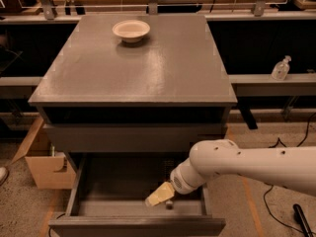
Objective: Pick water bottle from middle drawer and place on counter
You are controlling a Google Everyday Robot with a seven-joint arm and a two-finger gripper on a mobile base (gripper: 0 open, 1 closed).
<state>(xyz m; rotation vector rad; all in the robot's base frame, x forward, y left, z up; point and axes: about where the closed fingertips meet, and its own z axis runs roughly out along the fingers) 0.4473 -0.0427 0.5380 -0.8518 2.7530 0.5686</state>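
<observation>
The middle drawer (pixel 133 225) of the grey cabinet is pulled open at the bottom of the view. My white arm reaches in from the right, and my pale gripper (pixel 159 196) sits low inside the drawer, right of its middle and pointing left. A dim ribbed clear shape (pixel 169 163) at the back of the drawer, just above the gripper, looks like the water bottle; my arm hides most of it. The counter (pixel 143 73) is the cabinet's broad grey top.
A white bowl (pixel 131 30) sits at the far end of the counter. A small clear pump bottle (pixel 280 68) stands on the bench at right. An open cardboard box (pixel 43 166) is on the floor left of the cabinet. Cables lie at right.
</observation>
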